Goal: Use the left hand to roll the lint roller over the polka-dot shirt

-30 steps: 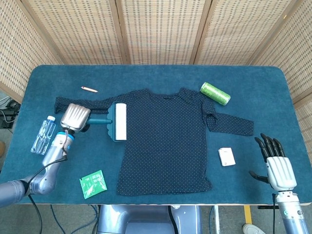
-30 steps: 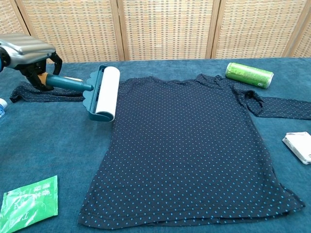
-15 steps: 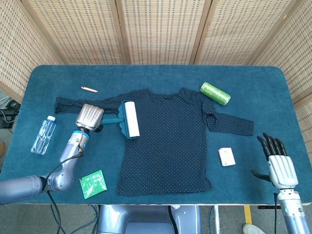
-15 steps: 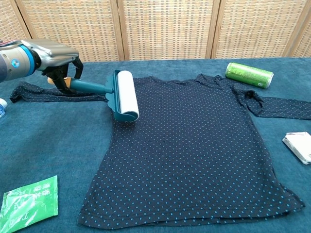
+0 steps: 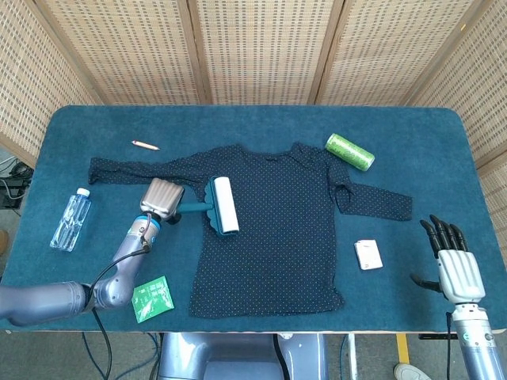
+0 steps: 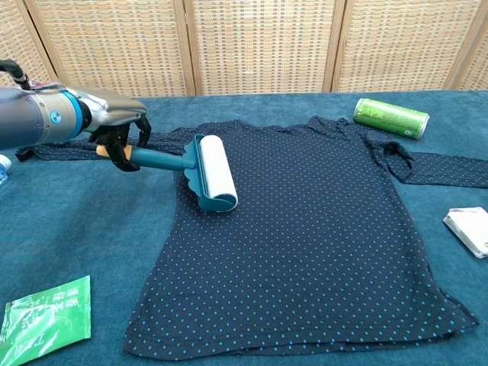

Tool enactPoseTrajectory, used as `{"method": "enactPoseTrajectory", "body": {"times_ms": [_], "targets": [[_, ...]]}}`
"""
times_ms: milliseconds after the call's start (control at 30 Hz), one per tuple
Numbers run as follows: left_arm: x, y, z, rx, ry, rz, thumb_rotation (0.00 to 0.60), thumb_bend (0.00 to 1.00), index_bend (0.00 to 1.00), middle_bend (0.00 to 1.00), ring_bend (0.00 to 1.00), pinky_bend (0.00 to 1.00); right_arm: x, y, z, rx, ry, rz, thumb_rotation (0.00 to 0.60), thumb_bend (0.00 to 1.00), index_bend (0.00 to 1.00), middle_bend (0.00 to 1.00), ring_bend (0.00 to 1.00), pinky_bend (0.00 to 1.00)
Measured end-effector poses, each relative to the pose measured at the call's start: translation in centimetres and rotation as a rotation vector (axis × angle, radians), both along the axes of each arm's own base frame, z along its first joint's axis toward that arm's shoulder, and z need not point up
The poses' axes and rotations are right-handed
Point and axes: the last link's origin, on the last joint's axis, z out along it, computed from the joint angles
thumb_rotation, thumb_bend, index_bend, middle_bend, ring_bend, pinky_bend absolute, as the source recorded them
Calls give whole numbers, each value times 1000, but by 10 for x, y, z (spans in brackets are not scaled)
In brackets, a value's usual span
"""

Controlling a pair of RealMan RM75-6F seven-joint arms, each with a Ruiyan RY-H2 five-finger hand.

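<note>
A dark navy polka-dot shirt (image 5: 277, 226) (image 6: 305, 229) lies flat in the middle of the blue table, sleeves spread to both sides. My left hand (image 5: 161, 198) (image 6: 118, 130) grips the teal handle of the lint roller (image 5: 223, 205) (image 6: 213, 172). The white roll rests on the shirt's left chest area, just inside its left edge. My right hand (image 5: 454, 265) hovers near the table's front right corner with its fingers spread and nothing in it; the chest view does not show it.
A green can (image 5: 349, 151) (image 6: 391, 117) lies at the back right. A small white packet (image 5: 368, 254) (image 6: 468, 230) sits right of the shirt. A water bottle (image 5: 70, 218), a green sachet (image 5: 151, 298) (image 6: 47, 319) and a pencil (image 5: 145, 145) lie on the left.
My left hand has pushed the lint roller rightwards, from the shirt's left edge onto the fabric. The right hand has barely shifted.
</note>
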Motion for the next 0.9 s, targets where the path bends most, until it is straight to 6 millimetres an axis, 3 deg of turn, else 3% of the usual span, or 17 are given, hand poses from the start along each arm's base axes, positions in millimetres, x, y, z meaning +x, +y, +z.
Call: {"method": "enactPoseTrajectory", "body": {"times_ms": [367,900], "targets": [[9,7,-16,-64,20,34,600,408,864,924,729,649,-3,-2,-2,8,-4,-13,600,20,0,0,0,0],[68,12,-44,-82,51,-28,600,414,864,924,729,649,-7,-5,-1,21,-34,-27,600,19,0,0,0,0]]}}
